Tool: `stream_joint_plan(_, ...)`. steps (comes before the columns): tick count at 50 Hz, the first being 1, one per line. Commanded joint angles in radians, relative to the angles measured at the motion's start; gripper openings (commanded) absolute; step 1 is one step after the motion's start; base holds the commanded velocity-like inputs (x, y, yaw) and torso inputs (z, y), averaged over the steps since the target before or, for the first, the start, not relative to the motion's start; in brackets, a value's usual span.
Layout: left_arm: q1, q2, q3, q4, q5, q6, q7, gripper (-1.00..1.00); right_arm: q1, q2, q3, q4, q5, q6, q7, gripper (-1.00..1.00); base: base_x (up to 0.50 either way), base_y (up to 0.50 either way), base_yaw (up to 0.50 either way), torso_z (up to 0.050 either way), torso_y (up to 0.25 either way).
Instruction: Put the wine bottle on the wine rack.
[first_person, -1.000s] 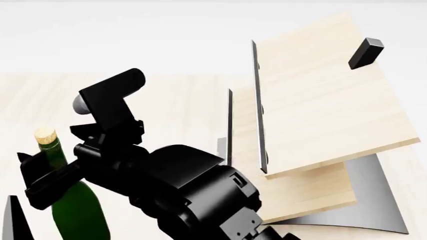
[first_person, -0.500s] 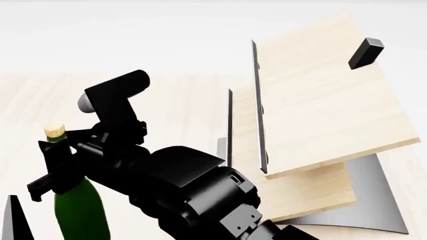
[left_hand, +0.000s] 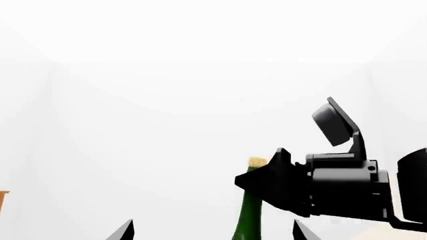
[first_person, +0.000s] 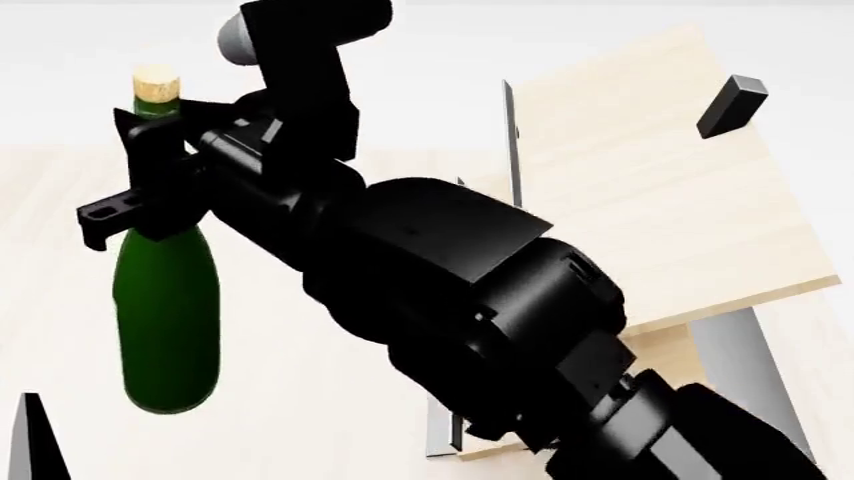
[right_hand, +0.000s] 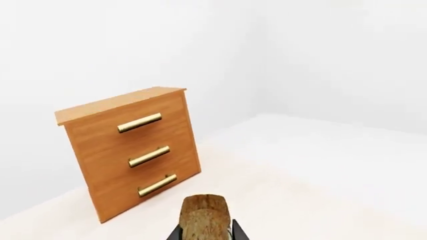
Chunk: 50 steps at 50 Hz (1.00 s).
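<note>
Pale tabletop (first_person: 54, 200): one wine bottle (first_person: 166, 310), one wine rack (first_person: 641, 190).

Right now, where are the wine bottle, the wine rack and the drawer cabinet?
wine bottle (first_person: 167, 320): head view, green body.
wine rack (first_person: 641, 200): head view, upper slanted board.
drawer cabinet (right_hand: 133, 155): right wrist view, front with brass handles.

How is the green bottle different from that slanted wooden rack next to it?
The wine bottle is dark green, glossy and rounded; the wine rack is pale wood, made of flat boards. The bottle stands upright, while the rack's boards lie slanted. The bottle is held at its neck by the right claw; nothing grips the rack, whose boards carry thin black edge strips and a small black peg.
</note>
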Motion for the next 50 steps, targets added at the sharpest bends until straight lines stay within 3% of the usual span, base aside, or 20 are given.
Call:
stream_joint_plan(1,-0.001,-0.003,0.001,0.003,0.0,-0.003,-0.002,1.0,0.073,0.128,0.108,-0.201,0.066,0.028,0.123,-1.0,0.0,0.0,0.0,0.0,0.0)
stream_joint_plan(10,-0.003,-0.005,-0.003,0.0,-0.005,-0.003,-0.005,1.0,0.081,0.222,0.212,-0.29,0.201,0.042,0.194,-1.0,0.0,0.0,0.0,0.0,0.001)
stream_joint_plan(26,-0.005,-0.008,0.0,-0.005,-0.008,0.002,-0.007,1.0,0.031,0.352,0.438,-0.226,0.475,-0.025,0.357,-1.0,0.0,0.0,0.0,0.0,0.0)
stream_joint_plan(50,-0.005,-0.011,0.005,-0.002,-0.008,0.002,-0.011,1.0,-0.103,0.535,0.615,-0.189,0.602,-0.115,0.456,-1.0,0.0,0.0,0.0,0.0,0.001)
